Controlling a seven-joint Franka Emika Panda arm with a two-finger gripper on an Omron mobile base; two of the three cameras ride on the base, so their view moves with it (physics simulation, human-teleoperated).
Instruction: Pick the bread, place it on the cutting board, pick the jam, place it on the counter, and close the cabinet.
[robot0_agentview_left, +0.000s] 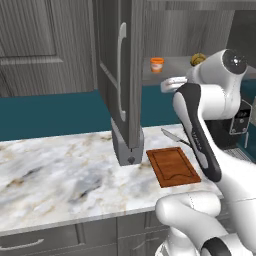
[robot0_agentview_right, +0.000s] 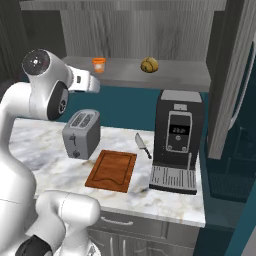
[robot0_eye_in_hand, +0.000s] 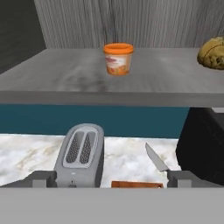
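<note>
The bread (robot0_agentview_right: 149, 64) (robot0_eye_in_hand: 213, 53), a round golden-brown lump, lies on the grey shelf (robot0_agentview_right: 180, 76) of the open cabinet (robot0_agentview_left: 122, 75). The jam (robot0_agentview_right: 99, 64) (robot0_eye_in_hand: 118, 58) (robot0_agentview_left: 157, 64), a small orange jar, stands on the same shelf to the bread's left. My gripper (robot0_agentview_right: 96, 86) (robot0_eye_in_hand: 111, 179) hovers in front of the shelf edge near the jam and touches nothing. It is open wide, with nothing between its fingertips (robot0_eye_in_hand: 43, 178). Below, the reddish-brown cutting board (robot0_agentview_right: 112, 170) (robot0_agentview_left: 172, 166) lies bare on the marbled counter (robot0_agentview_left: 60, 175).
A silver toaster (robot0_agentview_right: 81, 133) (robot0_eye_in_hand: 81, 159) stands left of the board. A knife (robot0_agentview_right: 143, 145) (robot0_eye_in_hand: 156, 158) lies behind the board, and a black coffee machine (robot0_agentview_right: 176, 140) stands at its right. The cabinet's second door (robot0_agentview_right: 235, 75) hangs open at the right.
</note>
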